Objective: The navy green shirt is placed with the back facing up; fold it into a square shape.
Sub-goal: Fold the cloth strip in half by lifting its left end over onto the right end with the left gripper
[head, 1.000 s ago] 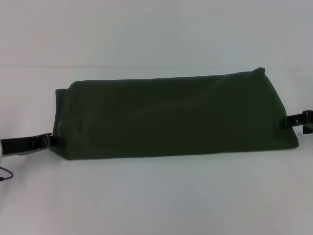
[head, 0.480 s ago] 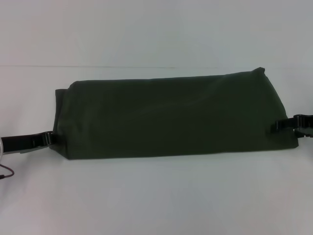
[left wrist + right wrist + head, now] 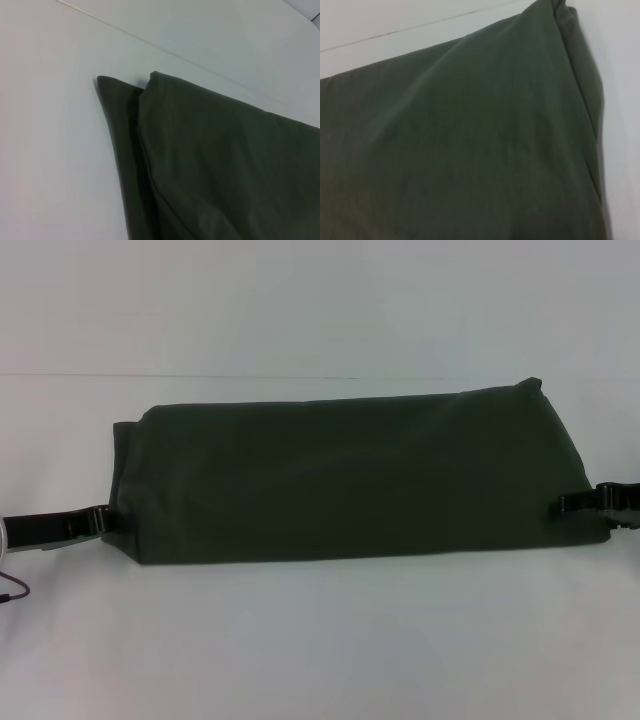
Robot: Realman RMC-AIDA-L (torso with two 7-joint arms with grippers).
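Shirt, dark olive-green soft cloth (image 3: 350,475), folded into long band | left gripper (image 3: 98,523), right gripper (image 3: 572,503) at opposite ends, finger spread untellable, probably for next fold

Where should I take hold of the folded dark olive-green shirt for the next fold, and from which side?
Probably by its short ends. The dark olive-green cloth shirt lies as a long flat band across the white table, so one end must fold over the other. Slide in low from the sides: the left end effector is at the left end's near corner, the right end effector at the right end.
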